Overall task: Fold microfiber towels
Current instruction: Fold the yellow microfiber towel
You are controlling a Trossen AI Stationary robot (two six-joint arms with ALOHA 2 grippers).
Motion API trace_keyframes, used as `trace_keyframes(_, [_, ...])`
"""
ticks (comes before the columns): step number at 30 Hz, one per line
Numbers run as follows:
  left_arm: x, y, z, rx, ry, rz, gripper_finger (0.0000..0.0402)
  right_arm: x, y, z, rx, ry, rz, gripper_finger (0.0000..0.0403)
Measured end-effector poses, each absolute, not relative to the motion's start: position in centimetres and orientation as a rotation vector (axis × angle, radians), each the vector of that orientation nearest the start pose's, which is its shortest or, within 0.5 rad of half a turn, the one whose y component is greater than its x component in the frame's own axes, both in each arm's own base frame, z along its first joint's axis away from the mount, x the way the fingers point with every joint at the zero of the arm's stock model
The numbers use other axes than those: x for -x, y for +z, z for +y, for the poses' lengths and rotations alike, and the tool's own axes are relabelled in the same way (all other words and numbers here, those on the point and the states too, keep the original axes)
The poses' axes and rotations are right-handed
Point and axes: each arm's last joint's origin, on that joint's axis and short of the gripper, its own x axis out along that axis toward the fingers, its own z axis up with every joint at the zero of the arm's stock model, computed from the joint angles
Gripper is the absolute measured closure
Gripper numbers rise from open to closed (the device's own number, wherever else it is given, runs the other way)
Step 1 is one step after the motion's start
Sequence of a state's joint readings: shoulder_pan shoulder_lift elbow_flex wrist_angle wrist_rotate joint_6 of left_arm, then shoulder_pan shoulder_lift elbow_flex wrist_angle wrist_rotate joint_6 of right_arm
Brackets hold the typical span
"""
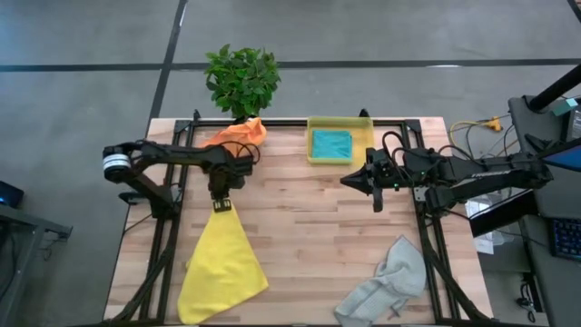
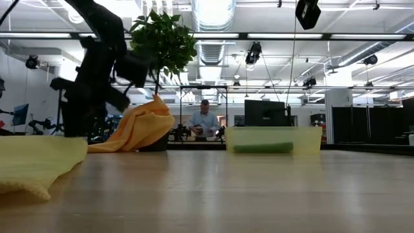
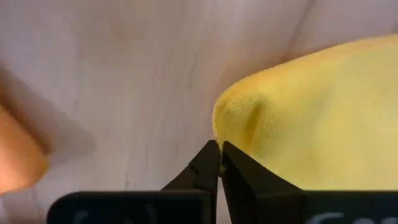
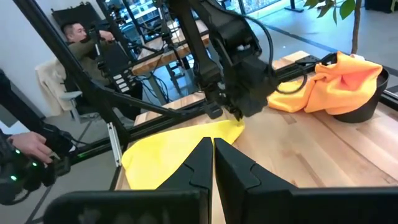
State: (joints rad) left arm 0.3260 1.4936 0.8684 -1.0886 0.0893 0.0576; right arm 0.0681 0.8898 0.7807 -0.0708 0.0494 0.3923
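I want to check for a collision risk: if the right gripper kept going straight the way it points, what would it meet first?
Probably the left gripper pinching the yellow towel corner; depth is unclear, and the right gripper might pass above the bare table first.

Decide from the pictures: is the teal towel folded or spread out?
Folded. The teal towel lies as a compact, neat rectangle inside the yellow bin, covering only part of the bin's floor.

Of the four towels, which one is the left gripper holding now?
The yellow towel: the left gripper is shut on its far corner. The orange towel lies by the plant, the teal towel in the bin, the grey towel alone.
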Motion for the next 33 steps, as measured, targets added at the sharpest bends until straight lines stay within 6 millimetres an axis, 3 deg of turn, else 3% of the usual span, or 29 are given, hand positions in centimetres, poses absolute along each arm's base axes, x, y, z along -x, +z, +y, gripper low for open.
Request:
trace_keyframes(9, [-21.5,26.7,6.8,0.336,0.202,1.317,0.0401,-20.4,32.9,1.2,-0.386,-0.004,0.114,0.0394])
trace_keyframes(16, [-23.1,31.9,6.5,0.317,0.271,1.068,0.0401,-23.9,31.3,1.4,-0.425,-0.011,0.105,0.0360])
trace_keyframes(19, [-24.2,32.9,5.9,0.268,0.289,1.014,0.0401,-26.3,29.8,1.5,-0.446,-0.020,0.106,0.0329])
trace_keyframes(24, [-25.8,32.8,4.9,0.237,0.293,0.997,0.0401,-29.8,27.0,1.4,-0.443,-0.119,0.054,0.0288])
trace_keyframes(33, [-27.6,31.9,4.6,0.266,0.309,1.017,0.0401,-36.3,23.1,1.7,-0.335,-0.197,0.158,0.0279])
